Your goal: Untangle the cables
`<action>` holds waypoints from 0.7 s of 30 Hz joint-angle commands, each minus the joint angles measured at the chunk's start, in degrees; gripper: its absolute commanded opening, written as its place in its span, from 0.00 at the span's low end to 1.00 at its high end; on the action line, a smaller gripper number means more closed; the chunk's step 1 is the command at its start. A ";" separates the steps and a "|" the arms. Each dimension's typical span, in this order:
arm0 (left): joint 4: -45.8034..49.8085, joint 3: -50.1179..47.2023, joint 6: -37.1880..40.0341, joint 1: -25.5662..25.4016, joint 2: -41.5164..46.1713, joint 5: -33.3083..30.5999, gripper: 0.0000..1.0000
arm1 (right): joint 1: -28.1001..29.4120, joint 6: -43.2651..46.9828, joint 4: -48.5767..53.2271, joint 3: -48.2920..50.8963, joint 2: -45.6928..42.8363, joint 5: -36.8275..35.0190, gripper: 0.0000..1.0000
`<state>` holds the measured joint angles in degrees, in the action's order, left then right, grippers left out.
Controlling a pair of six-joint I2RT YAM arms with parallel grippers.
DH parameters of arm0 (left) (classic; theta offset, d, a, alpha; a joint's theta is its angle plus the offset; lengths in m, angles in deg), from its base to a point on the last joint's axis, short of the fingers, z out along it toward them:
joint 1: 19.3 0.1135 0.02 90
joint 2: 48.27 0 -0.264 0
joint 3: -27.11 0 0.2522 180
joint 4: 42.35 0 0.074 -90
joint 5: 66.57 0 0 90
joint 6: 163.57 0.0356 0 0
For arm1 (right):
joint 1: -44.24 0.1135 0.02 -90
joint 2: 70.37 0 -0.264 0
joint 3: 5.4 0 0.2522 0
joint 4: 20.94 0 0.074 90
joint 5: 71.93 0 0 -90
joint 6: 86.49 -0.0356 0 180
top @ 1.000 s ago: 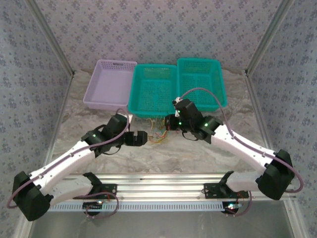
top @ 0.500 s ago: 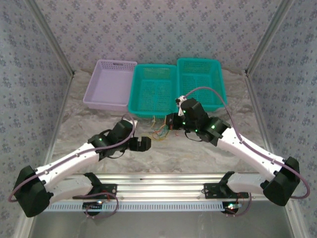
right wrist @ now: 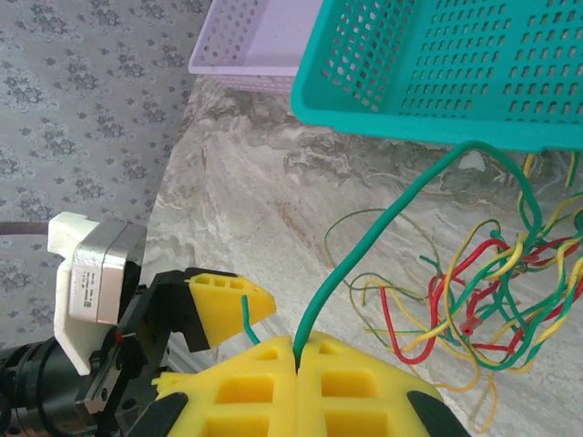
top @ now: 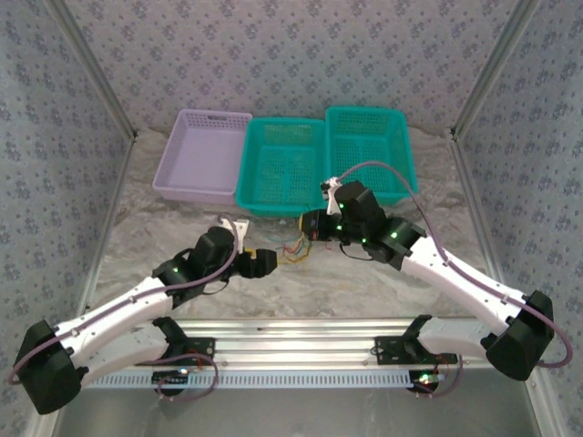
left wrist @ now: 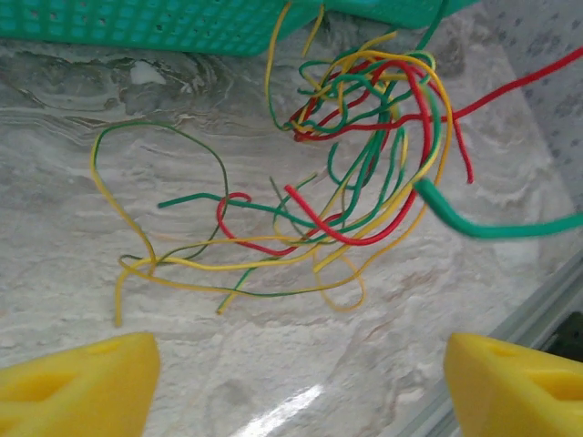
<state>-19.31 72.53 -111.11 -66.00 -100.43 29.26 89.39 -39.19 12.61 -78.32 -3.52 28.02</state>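
Lower and flatter than half a second ago, the left arm now stretches across the table (top: 383, 282), while the left gripper (top: 264, 263) has hardly shifted beside the cables (top: 293, 248). Its yellow fingers (left wrist: 77, 382) stand wide apart with nothing between them, pointed at the tangle. The right arm bends in from the other side. The right gripper (right wrist: 298, 364) has its fingers pressed together on a green cable (right wrist: 364, 255), which arcs up and back into the snarl.

The cables lie on the marble between the two grippers, just in front of the nearer teal basket (top: 244, 173). Red, yellow and green strands loop over one another, too snarled to count.

Three baskets stand along the far side: one lavender basket (top: 182, 182) and two teal, the second teal basket (top: 408, 155) on the right.
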 commanded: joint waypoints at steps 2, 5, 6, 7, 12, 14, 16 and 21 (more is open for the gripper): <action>-3.66 -1.29 -0.10 -0.50 -0.35 2.26 0.71 | 0.45 -1.06 -2.13 0.43 -1.48 0.96 0.00; -3.40 -2.01 -0.39 -0.45 0.08 2.11 0.68 | 0.37 -1.32 -1.54 0.18 -1.69 0.11 0.00; -3.30 -2.24 -0.47 -0.50 0.29 1.94 0.66 | 0.38 -1.56 -1.54 0.18 -2.10 -0.18 0.00; -3.21 -2.60 -0.52 -0.44 0.54 1.76 0.65 | 0.29 -1.92 -1.71 0.21 -2.56 -0.47 0.00; -4.86 -4.51 -0.99 -0.47 1.01 2.16 0.60 | 0.04 -5.69 -3.34 0.43 -6.13 -3.80 0.00; -5.72 -5.51 -1.48 -0.49 0.86 2.03 0.60 | 0.03 -7.74 -4.11 0.26 -7.27 -3.88 0.00; -6.49 -6.27 -1.91 -0.46 0.68 2.00 0.62 | 0.13 -9.05 -4.72 0.03 -7.99 -3.46 0.00; -8.55 -7.73 -2.88 -0.49 -0.49 1.78 0.66 | 0.24 -11.37 -4.97 -0.01 -8.88 -2.81 0.00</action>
<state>-24.77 65.27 -112.96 -66.19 -100.49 30.33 89.39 -47.82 9.90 -78.12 -11.41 25.77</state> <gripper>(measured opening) 0.654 0.050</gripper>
